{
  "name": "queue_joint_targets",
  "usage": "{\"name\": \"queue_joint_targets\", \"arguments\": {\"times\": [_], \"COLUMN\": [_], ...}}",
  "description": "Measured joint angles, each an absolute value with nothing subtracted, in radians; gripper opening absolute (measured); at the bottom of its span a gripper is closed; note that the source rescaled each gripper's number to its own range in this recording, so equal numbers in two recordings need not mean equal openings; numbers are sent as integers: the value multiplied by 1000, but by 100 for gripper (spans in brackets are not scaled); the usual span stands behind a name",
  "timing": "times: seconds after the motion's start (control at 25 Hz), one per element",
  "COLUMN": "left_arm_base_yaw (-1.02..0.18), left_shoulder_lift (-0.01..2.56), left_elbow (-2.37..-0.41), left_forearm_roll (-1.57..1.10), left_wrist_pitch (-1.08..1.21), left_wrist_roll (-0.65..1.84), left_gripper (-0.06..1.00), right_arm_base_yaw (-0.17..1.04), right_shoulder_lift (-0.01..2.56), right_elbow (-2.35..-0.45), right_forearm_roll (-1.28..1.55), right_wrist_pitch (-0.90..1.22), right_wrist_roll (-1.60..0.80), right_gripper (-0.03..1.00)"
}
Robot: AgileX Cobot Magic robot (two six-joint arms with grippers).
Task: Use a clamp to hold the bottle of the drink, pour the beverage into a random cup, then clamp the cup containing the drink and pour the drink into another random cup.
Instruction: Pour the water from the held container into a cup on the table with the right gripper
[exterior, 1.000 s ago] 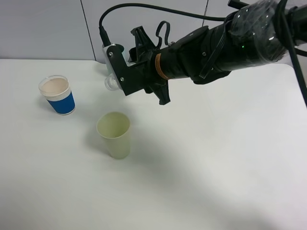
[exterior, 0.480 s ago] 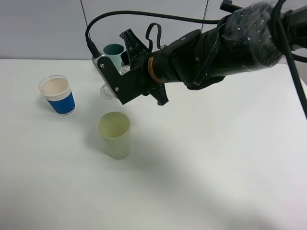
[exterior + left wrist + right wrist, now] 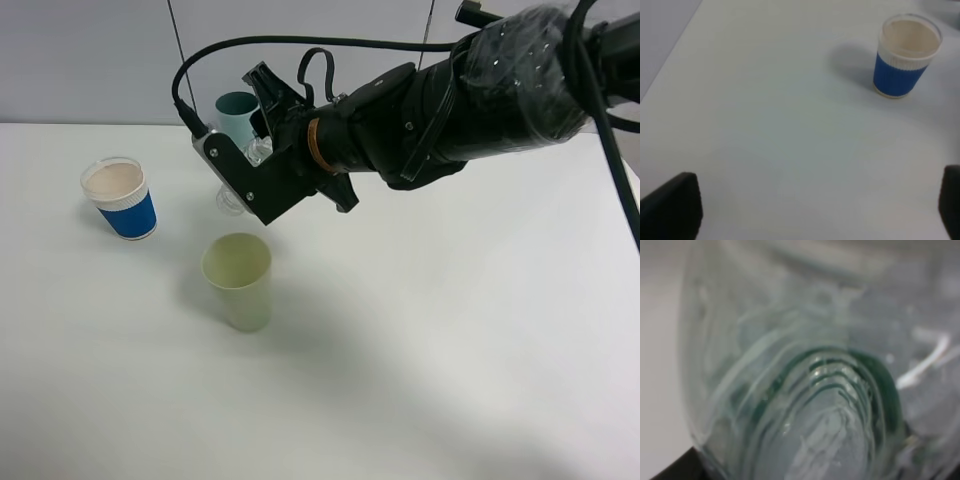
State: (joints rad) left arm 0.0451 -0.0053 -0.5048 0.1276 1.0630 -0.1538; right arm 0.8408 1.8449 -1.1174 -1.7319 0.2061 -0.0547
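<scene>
My right gripper (image 3: pixel 238 172), the clamp, is shut on the bottle of the drink (image 3: pixel 229 201), a clear plastic bottle that it holds tipped over. The bottle's neck points down and left, just above and behind the rim of the pale yellow-green cup (image 3: pixel 239 281). In the right wrist view the bottle (image 3: pixel 815 390) fills the picture, with a green band showing through it. I cannot make out the beverage. The blue paper cup (image 3: pixel 121 199) stands upright to the left. In the left wrist view the blue paper cup (image 3: pixel 905 57) lies beyond my left gripper (image 3: pixel 810 210), which is open with nothing in it.
A teal cup (image 3: pixel 237 112) stands at the back of the white table (image 3: pixel 450 330), behind the right gripper. The thick black right arm (image 3: pixel 450 95) reaches in from the upper right across the middle. A grey wall runs along the far edge.
The right gripper has turned with the bottle, tipping its neck lower toward the yellow-green cup. The teal cup behind it has come further into sight. The cups have not moved.
</scene>
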Motion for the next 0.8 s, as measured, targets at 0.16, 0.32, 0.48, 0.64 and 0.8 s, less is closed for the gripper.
{"name": "queue_joint_targets", "arguments": {"times": [0.16, 0.32, 0.48, 0.64, 0.8], "left_arm_base_yaw": [45, 45, 45, 45, 45], "left_shoulder_lift": [-5, -5, -5, -5, -5], "left_elbow": [-505, -505, -505, -505, -505], "left_forearm_roll": [128, 128, 128, 128, 128], "left_wrist_pitch": [1063, 1063, 1063, 1063, 1063], "left_wrist_roll": [-154, -154, -154, -154, -154], "left_gripper": [87, 87, 87, 87, 87], "right_arm_base_yaw": [841, 841, 841, 841, 841], "right_shoulder_lift": [1845, 1845, 1845, 1845, 1845], "right_elbow": [-1117, -1117, -1117, -1117, -1117], "right_forearm_roll": [-1732, -1732, -1732, -1732, -1732], "right_wrist_pitch": [206, 210, 231, 250, 254], "right_wrist_roll": [-72, -92, -136, -167, -195], "right_gripper": [0, 0, 0, 0, 0]}}
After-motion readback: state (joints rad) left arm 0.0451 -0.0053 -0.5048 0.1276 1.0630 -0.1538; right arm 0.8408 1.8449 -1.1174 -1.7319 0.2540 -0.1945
